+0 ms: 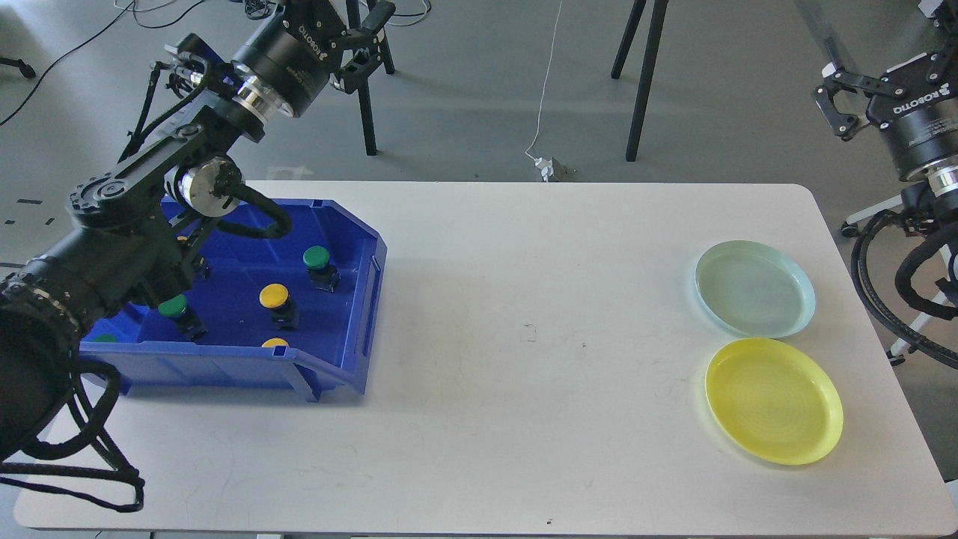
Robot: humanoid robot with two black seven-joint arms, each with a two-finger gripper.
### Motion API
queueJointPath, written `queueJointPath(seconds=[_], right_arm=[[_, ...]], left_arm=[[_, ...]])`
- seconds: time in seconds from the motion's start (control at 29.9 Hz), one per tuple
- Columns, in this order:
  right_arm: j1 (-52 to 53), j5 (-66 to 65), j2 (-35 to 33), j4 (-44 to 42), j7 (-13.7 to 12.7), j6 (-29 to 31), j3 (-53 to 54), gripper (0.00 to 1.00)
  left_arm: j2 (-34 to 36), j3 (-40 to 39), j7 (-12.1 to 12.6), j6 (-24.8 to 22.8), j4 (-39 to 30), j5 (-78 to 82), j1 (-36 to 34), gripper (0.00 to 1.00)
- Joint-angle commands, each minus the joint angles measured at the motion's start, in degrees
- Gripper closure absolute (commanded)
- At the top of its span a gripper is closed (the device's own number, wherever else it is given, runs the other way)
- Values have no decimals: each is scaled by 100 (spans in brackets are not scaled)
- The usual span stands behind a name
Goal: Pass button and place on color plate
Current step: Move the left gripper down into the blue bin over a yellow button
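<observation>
Several push buttons lie in a blue bin (372, 284) on the table's left: a green-capped button (316, 258), a yellow-capped button (274, 296), and another green one (173, 306) close to my left arm. A second yellow cap (275, 343) peeks over the bin's front wall. My left gripper (369, 45) hangs open and empty above the floor, behind the bin's far side. A pale green plate (754, 288) and a yellow plate (773, 400) sit at the table's right. My right gripper (876, 60) is raised off the table's far right corner, open and empty.
The white table (524, 337) spans the view between the bin and the plates. Black tripod legs (640, 90) and a white cable (545, 112) stand on the floor beyond the table's far edge.
</observation>
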Motion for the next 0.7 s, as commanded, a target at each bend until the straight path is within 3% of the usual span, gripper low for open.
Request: queueJointPath(seconds=[0.0,0.17,0.37,0.53,0.67], right_arm=[[113,10,233,-110,1,1,-2,0],[104,1,313,-119,1,1,-2,0],[60,10,252,-101,1,1,69,0],[25,10,226,-128,10,1,51,0],[16,10,226,-128,10,1,25,0]], left_arm=[[10,7,0,-8,-30,-56,219,0],[53,-81,0,-8,49,-170,238,0],[177,-923,0,-8,138,-372,317,0],[203,-2295,0,-8,-1143,-416,993,0],[939,-2078,0,-8,-2348,276,976,0]])
